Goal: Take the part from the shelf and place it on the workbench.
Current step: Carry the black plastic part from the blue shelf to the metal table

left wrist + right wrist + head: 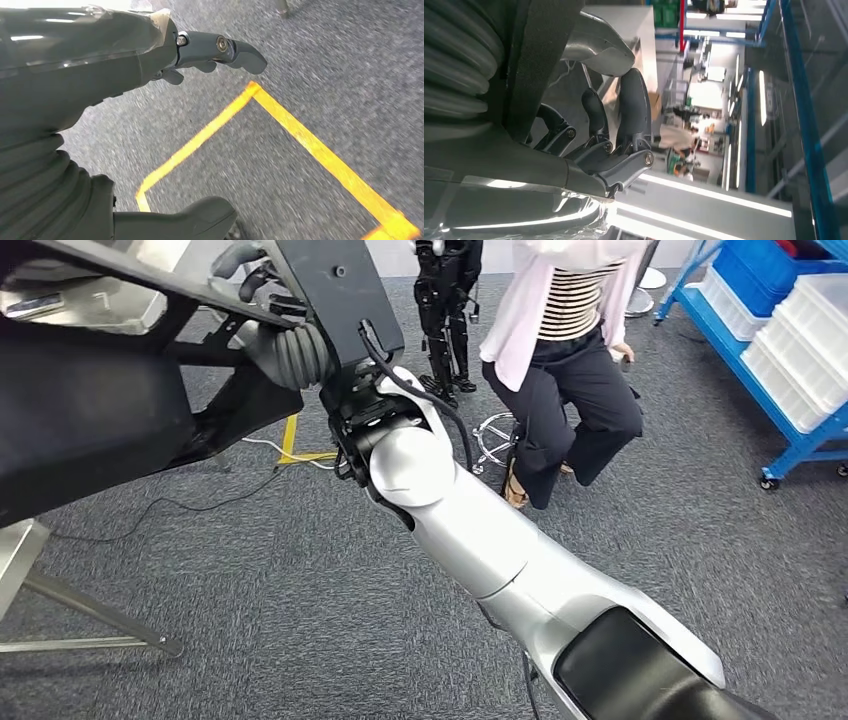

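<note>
Your own black structure [90,410] fills the upper left of your head view, over the grey carpet [300,580], with a silvery piece showing at its top edge. The right hand [290,345] sits under a flat black plate of your own wrist, and in the right wrist view you can see that hand's dark fingers [624,115] partly curled, gripping nothing.

In the left wrist view, the glossy, film-wrapped left hand reaches its fingers out over the floor, touching nothing. The thumb is well apart below, so you can tell this hand grips nothing.

Yellow tape [310,145] lines the carpet beneath. Farther off, a person [570,360] sits on a stool [495,435], near a blue shelf [790,350] carrying white and blue bins.
</note>
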